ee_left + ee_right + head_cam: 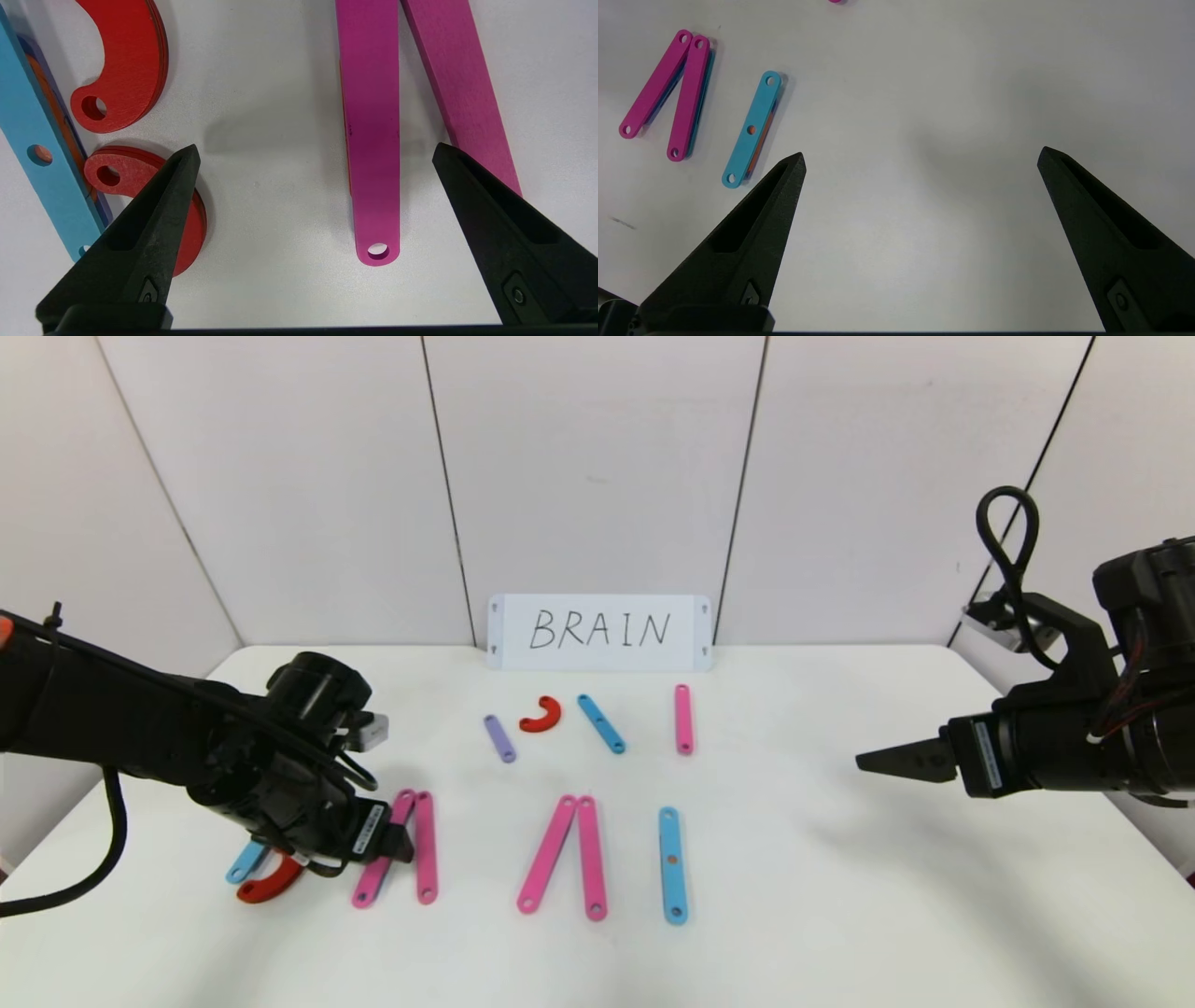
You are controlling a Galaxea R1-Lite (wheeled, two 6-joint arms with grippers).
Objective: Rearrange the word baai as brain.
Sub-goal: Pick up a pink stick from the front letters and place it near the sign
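Note:
The word baai lies along the table's front. Its B, a blue strip (32, 140) with two red curves (131, 70), is partly hidden under my left arm in the head view. To its right come a pink strip pair (425, 849), a second pink pair (565, 854) and a blue strip (672, 863). My left gripper (314, 149) is open, low over the first pair's left pink strip (373, 140), and holds nothing; one finger lies over the lower red curve (112, 175). My right gripper (873, 763) hangs open and empty at the right, over bare table (922, 156).
A white card (599, 631) reading BRAIN leans on the back wall. In front of it lie loose pieces: a purple strip (499, 738), a red curve (541, 714), a blue strip (601, 723) and a pink strip (683, 719). The right side of the table is bare.

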